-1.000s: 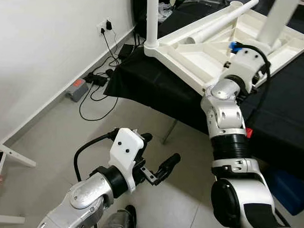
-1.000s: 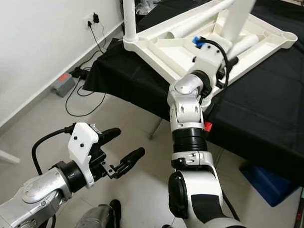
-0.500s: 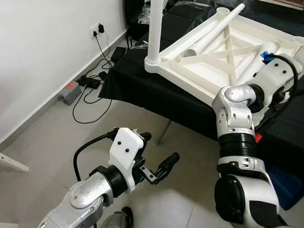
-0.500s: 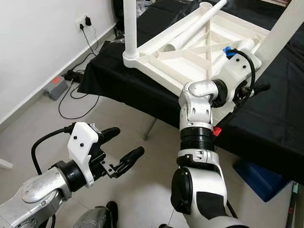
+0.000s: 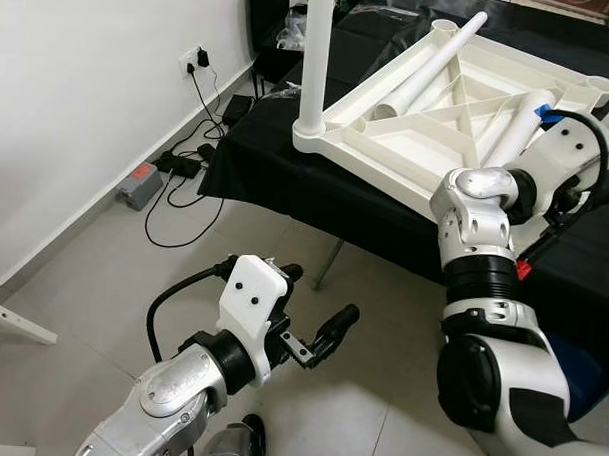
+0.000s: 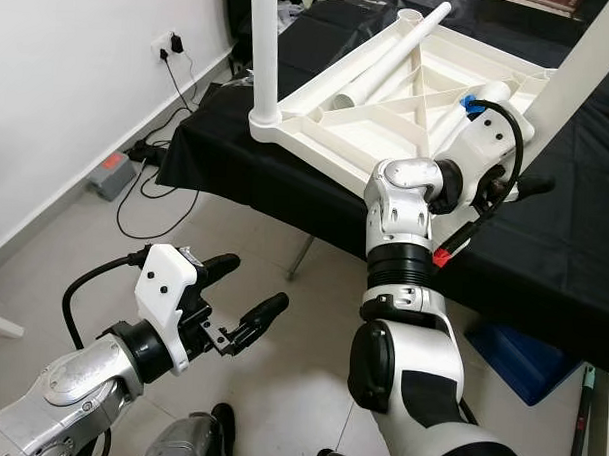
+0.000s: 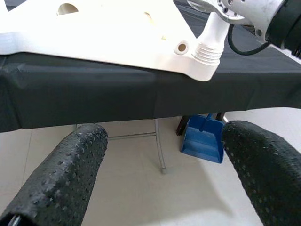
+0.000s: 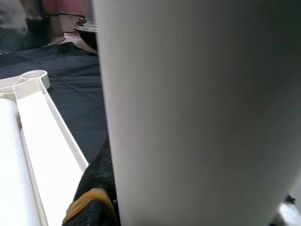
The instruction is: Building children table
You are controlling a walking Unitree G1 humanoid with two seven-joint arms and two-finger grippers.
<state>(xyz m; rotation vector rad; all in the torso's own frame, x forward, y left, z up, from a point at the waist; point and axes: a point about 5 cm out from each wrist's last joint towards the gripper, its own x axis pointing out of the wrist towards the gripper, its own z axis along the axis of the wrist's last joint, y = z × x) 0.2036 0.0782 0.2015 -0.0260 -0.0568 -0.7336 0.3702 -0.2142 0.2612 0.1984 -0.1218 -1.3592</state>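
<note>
plastic makes the upside-down white table top (image 5: 459, 103) look light, stiff and smooth, so i think it could slip. it lies on the black cloth table (image 6: 575, 227). legs look best to hold low, near the top.

i count four legs: one standing leg (image 5: 315, 58) at the top's near corner, two loose legs (image 6: 391, 56) lying on the top, and one tilted leg (image 6: 590, 68) at the right corner, very close to the right gripper (image 6: 506, 185). i cannot tell if its fingers clamp it.

the left gripper (image 5: 317, 313) hangs well below the top, fingers (image 7: 61, 179) apart, holding nothing.
</note>
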